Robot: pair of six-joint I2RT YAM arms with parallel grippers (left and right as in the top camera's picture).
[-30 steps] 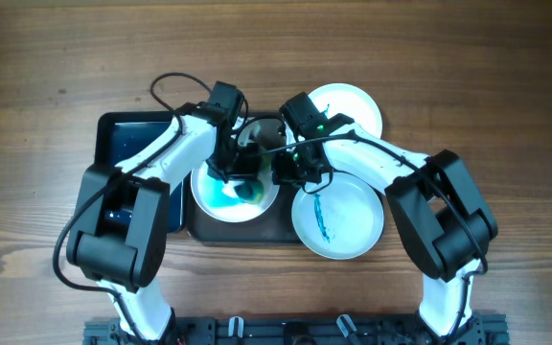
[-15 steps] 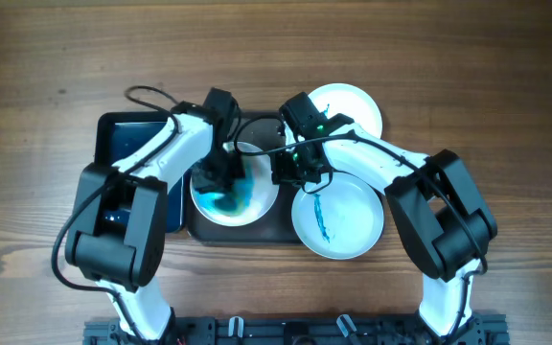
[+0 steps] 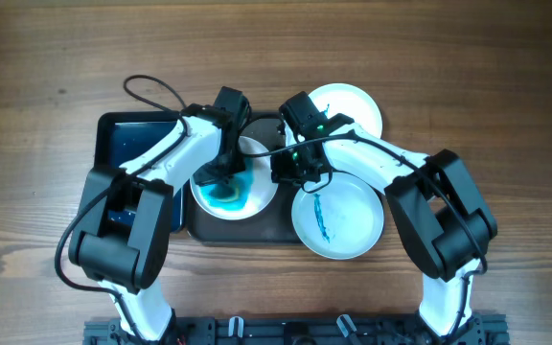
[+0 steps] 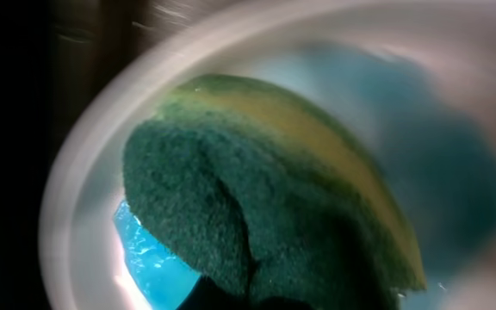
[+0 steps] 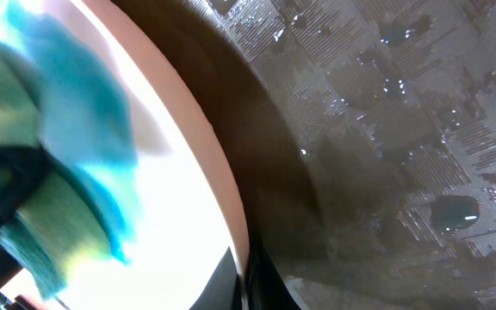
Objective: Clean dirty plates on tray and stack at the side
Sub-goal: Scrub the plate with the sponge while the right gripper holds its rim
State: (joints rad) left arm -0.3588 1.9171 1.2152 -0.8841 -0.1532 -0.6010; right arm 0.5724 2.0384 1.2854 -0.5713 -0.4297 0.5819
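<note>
Sponge (image 4: 257, 198) fills the left wrist view, dark green scouring face up with a yellow layer along its far edge, pressed down into the scrubbed plate (image 3: 257, 196). The left gripper (image 3: 226, 175) is clenched on that sponge and sits directly over the left half of the plate, so from overhead the arm hides much of it. The right gripper (image 3: 293, 172) is at the same plate's right rim, closed on the edge; in the right wrist view the bright white rim curves down to the dark fingers at the bottom of the picture.

The scrubbed plate lies on the tray (image 3: 257, 230), toward its left side. It is round and white, with a wet turquoise-blue smear spread across its middle and lower left, and a brighter blue patch beside the sponge in the left wrist view.

A streaked plate (image 3: 353, 225) lies just right of it, near the right gripper, overhanging the tray's right front corner; a thin blue streak runs down its centre. A white plate (image 3: 353, 103) with a blue streak rests on the table (image 3: 65, 57) behind the tray's right end, partly covered by the right arm.

The tray's surface looks dark, ribbed and beaded with water. A glossy dark-blue tray (image 3: 127, 144) lies to its left.
</note>
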